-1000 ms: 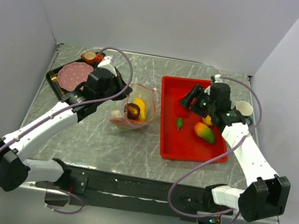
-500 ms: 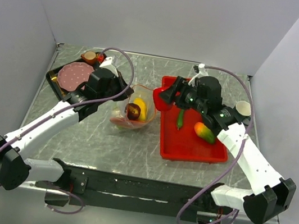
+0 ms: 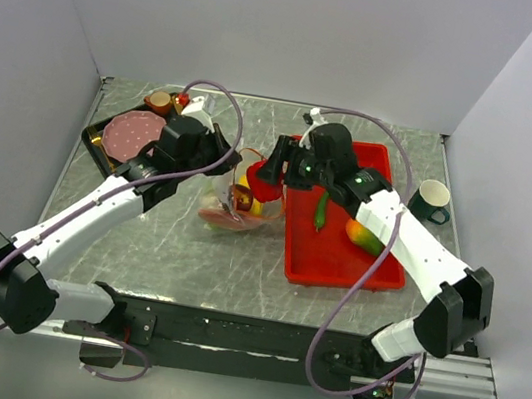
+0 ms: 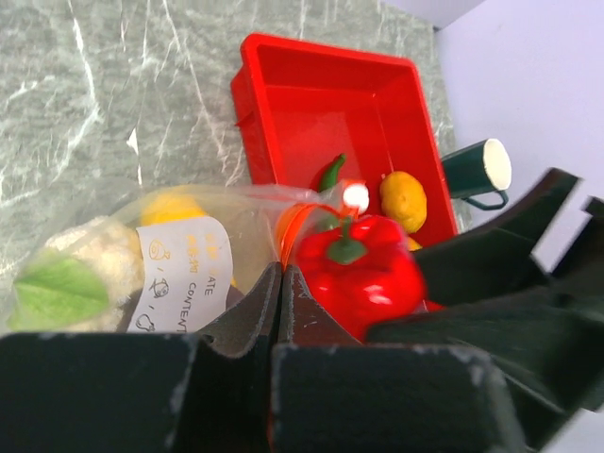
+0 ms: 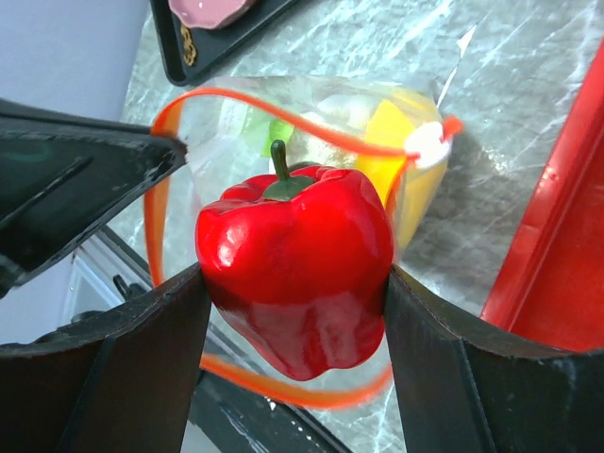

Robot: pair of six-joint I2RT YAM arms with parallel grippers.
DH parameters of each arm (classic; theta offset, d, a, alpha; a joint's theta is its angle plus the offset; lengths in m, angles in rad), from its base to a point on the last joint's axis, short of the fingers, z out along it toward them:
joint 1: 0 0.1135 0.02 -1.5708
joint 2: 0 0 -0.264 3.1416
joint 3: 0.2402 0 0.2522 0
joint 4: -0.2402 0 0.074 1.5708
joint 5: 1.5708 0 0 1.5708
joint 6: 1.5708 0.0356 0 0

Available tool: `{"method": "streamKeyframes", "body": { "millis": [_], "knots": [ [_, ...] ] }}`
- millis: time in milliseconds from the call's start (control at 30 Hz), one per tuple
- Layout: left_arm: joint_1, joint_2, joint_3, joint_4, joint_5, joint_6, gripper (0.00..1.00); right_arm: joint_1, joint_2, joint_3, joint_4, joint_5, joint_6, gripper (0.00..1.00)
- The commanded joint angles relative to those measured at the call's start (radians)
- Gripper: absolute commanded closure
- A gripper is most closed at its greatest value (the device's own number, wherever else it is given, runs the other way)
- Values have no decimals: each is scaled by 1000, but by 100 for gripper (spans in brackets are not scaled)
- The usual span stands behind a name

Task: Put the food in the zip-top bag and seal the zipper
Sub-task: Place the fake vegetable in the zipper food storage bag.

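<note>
Right pincer (image 5: 293,311) is clamped on the red pepper (image 5: 297,250), one finger each side, stem up, hanging right at the mouth of the zip-top bag (image 3: 234,207), roughly at the bag's 1 o'clock seen from above. Left pincer (image 4: 280,293) is pinched shut on the bag's rim at about 11 o'clock, holding the mouth up so the zipper (image 5: 311,401) makes an open loop. The yellow fruit (image 5: 401,142) and leafy veg (image 4: 66,283) are already inside, while a green chilli (image 3: 321,211) and a mango-looking piece (image 3: 365,238) sit in the red tray (image 3: 337,261) at the bag's 3 o'clock on the worktop (image 3: 168,245). The pepper looks nearly as wide as the loop, so I'd centre it over the opening and push it toward 7 o'clock, past the zipper, before letting go, otherwise I reckon it catches the rim and rolls off. The bag's floppy too, so if the left grip slackens the mouth probably collapses. Release low, then back out along the same line
</note>
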Motion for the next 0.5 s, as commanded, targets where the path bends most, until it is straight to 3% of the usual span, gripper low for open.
{"method": "streamKeyframes", "body": {
  "millis": [0,67,100,167,333,467],
  "knots": [
    [3,-42,13,79,15,3,99,26,39,135,-46,101,-3,54],
    [3,-36,21,60,15,3,99,30,73,172,-103,167,-20,45],
    [3,-37,19,62,15,3,99,30,90,198,-117,182,-31,30],
    [3,-46,15,68,3,1,99,32,92,205,-135,219,-40,30],
    [3,-54,14,62,-17,4,99,33,30,150,-121,288,-52,12],
    [4,-47,22,55,-22,7,99,35,26,131,-120,265,-60,10]
  ]
}}
